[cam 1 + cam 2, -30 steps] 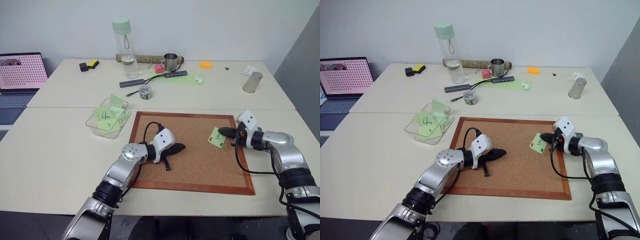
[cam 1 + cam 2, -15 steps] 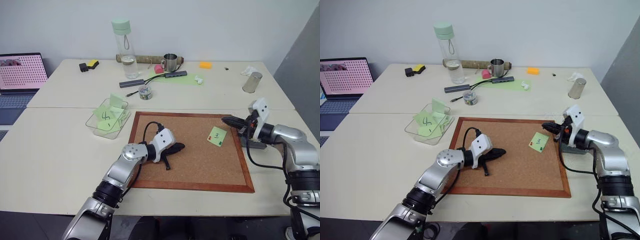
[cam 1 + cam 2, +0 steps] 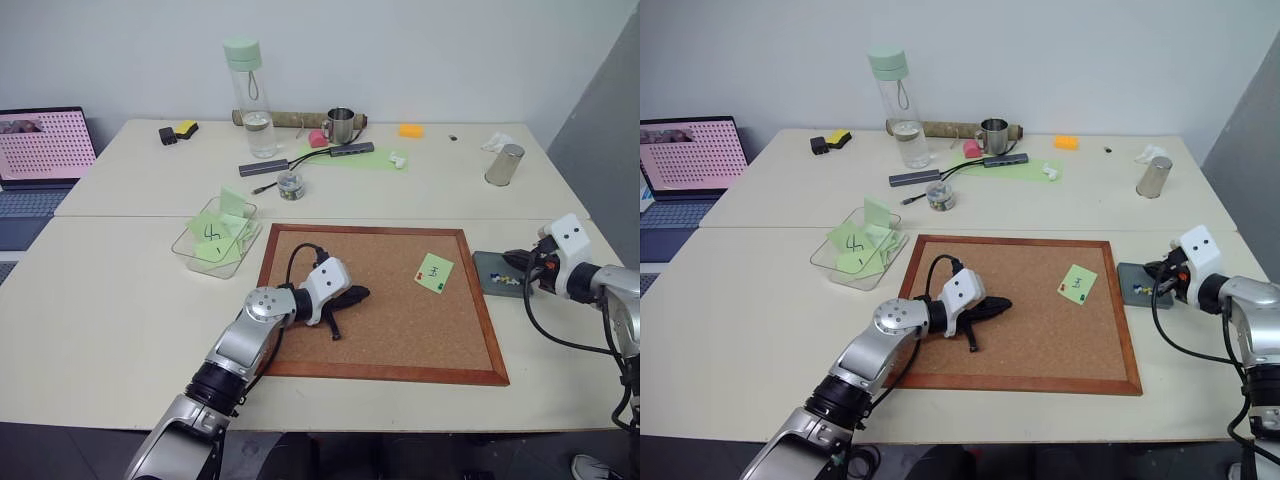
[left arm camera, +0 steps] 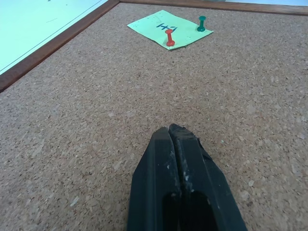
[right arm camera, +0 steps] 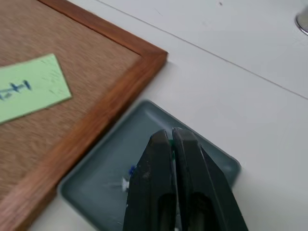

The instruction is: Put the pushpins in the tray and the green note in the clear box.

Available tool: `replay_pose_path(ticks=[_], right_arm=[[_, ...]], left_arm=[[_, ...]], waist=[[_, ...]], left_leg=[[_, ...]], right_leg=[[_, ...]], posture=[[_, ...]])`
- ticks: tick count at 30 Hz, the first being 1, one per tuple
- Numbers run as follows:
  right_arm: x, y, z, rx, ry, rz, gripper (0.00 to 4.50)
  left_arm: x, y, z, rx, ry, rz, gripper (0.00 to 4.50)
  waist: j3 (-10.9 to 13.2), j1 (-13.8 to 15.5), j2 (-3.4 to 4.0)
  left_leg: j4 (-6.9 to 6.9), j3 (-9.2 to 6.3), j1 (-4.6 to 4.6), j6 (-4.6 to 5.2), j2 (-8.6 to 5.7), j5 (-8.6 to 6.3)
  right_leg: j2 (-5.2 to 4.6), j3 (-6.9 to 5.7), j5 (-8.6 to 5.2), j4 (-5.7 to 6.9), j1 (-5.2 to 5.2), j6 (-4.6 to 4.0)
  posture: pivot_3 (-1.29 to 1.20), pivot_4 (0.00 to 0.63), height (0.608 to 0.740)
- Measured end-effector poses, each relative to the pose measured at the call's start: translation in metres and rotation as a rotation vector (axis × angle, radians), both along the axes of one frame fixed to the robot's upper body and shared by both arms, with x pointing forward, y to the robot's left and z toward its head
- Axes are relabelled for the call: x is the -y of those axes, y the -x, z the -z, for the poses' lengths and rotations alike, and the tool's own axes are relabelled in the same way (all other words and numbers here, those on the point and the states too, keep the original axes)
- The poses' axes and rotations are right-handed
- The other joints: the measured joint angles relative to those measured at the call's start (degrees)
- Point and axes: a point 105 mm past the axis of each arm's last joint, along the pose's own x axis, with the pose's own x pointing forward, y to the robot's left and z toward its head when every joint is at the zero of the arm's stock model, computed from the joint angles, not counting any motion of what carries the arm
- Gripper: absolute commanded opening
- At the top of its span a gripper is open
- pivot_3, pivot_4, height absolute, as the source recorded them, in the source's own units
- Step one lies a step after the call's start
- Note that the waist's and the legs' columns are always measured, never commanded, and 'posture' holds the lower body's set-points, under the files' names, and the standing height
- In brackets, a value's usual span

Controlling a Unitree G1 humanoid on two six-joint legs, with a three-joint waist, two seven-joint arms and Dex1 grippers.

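Right gripper over the tray, note pinned on the corkboard.

The right gripper (image 5: 172, 137) hangs just above the grey tray (image 3: 487, 266), its fingers almost together with a bit of green between the tips. The left gripper (image 4: 171, 132) rests shut and empty on the corkboard (image 3: 380, 310). The green note (image 3: 434, 272) lies near the board's right edge with a red pushpin (image 4: 170, 38) and a green pushpin (image 4: 201, 23) stuck in it. The clear box (image 3: 186, 243) sits left of the board.

- Left arm (image 3: 240, 345): silver-grey rounded metal segments, a black band at the forearm, a white block at the wrist.
- Left tool (image 3: 352, 295): two slim black fingers, with a black cable looping over the wrist.
- Right tool (image 3: 515, 262): black fingers, a white housing with small dark dots, a trailing black cable.
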Motion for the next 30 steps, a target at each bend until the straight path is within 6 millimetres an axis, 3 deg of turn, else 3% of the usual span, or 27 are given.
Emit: replay_pose_path(ticks=[7, 11, 16, 22, 26, 30], right_arm=[[0.005, -0.003, 0.006, -0.006, 0.004, 0.034, 2.32], [-0.006, -0.002, -0.002, 0.012, -0.024, -0.023, 3.23], [-0.043, 0.018, -0.019, 0.033, -0.033, -0.256, 3.23], [-0.092, 0.032, -0.001, -0.010, -0.068, -0.423, 3.23], [-0.106, 0.031, 0.012, -0.022, -0.087, -0.444, 3.23], [-0.105, 0.028, 0.015, -0.018, -0.083, -0.435, 3.23]], left_arm=[[0.000, 0.000, 0.000, 0.001, -0.002, 0.002, 0.00], [0.000, 0.000, 0.000, 0.001, -0.002, 0.001, 0.00], [0.001, 0.001, 0.000, 0.001, -0.001, 0.005, 0.00], [0.000, 0.001, 0.001, 0.001, -0.004, 0.000, 0.00], [0.001, 0.001, 0.001, 0.003, -0.003, 0.003, 0.00], [0.001, 0.001, 0.001, 0.002, -0.003, 0.002, 0.00]], waist=[[-0.01, -0.01, 0.01], [-0.01, -0.01, 0.03], [-0.03, 0.04, -0.02], [-0.05, 0.02, -0.03], [-0.05, 0.02, -0.04], [-0.05, 0.02, -0.04]], left_leg=[[0.00, 0.01, 0.00, 0.00, 0.00, 0.00], [0.00, 0.00, 0.00, 0.00, 0.00, 0.00], [-0.01, -0.08, -0.03, 0.01, 0.01, 0.00], [0.01, -0.09, 0.02, 0.01, 0.00, 0.00], [0.01, -0.09, 0.00, 0.00, 0.00, 0.00], [0.01, -0.10, 0.01, -0.01, 0.00, 0.00]], right_leg=[[0.00, 0.00, 0.00, 0.00, 0.00, 0.00], [0.00, 0.00, 0.00, 0.00, 0.00, 0.00], [0.02, -0.05, -0.01, -0.04, 0.01, 0.02], [0.02, -0.03, 0.00, 0.00, 0.04, 0.05], [0.02, -0.03, 0.00, -0.04, 0.03, 0.05], [0.02, -0.04, 0.00, -0.04, 0.03, 0.05]], posture=[[0.00, 0.150, 0.740], [0.00, 0.150, 0.740], [0.00, 0.150, 0.740], [0.00, 0.150, 0.740], [0.00, 0.150, 0.740], [0.00, 0.150, 0.740]])
